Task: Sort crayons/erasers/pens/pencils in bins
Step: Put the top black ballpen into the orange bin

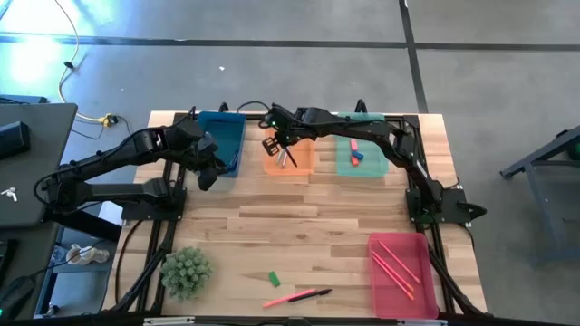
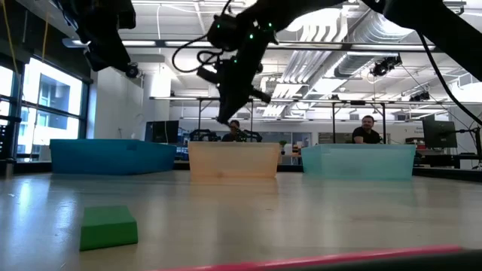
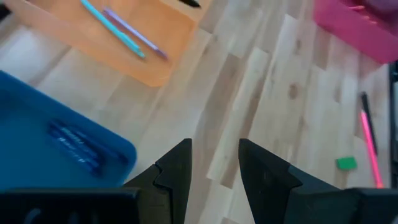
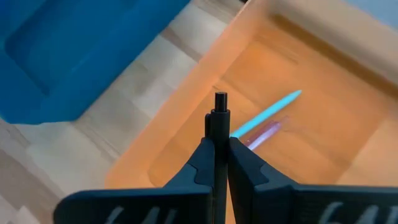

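The right hand (image 4: 216, 163), pinched shut on a black pen (image 4: 219, 121) over the orange bin (image 1: 302, 163), holds something light, stiff and slippery, best gripped mid-barrel.

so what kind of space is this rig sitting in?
Looks like an open-plan robotics lab or workshop. The low view shows exposed ceiling ducts, more framed workstations with people seated behind the bins, and big windows. From above, the wooden table stands on a bare concrete floor.
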Controlling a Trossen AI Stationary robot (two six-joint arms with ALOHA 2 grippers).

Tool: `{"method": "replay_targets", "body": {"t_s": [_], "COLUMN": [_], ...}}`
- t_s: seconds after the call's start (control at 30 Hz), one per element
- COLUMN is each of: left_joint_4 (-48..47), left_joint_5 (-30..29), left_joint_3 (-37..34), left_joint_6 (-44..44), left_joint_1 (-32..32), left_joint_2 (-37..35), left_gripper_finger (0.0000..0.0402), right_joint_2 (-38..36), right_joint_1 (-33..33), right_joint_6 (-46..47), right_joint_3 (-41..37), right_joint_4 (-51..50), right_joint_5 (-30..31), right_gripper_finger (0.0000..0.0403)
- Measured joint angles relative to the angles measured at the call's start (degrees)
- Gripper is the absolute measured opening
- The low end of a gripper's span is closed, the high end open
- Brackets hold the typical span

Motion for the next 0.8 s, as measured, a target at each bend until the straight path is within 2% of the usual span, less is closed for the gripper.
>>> {"method": "replay_targets", "body": {"t_s": [0.3, 0.6, 0.8], "left_joint_4": [0.33, 0.31, 0.28], "left_joint_5": [-0.49, -0.47, -0.47], "left_joint_3": [0.00, 0.00, 0.00], "left_joint_6": [-0.51, -0.58, -0.48], "left_joint_1": [0.02, 0.02, 0.02], "left_joint_2": [0.00, 0.01, -0.01], "left_gripper_finger": [0.0119, 0.0119, 0.0119], "right_joint_2": [0.02, 0.09, 0.04], "right_joint_1": [-1.20, -2.23, -2.41], "right_joint_6": [0.44, 1.92, 1.64], "right_joint_3": [-11.33, -16.29, -16.25], "right_joint_4": [14.41, 16.68, 17.52], "right_joint_5": [-0.65, -1.22, -1.30], "right_gripper_finger": [0.0000, 0.0003, 0.0043]}}
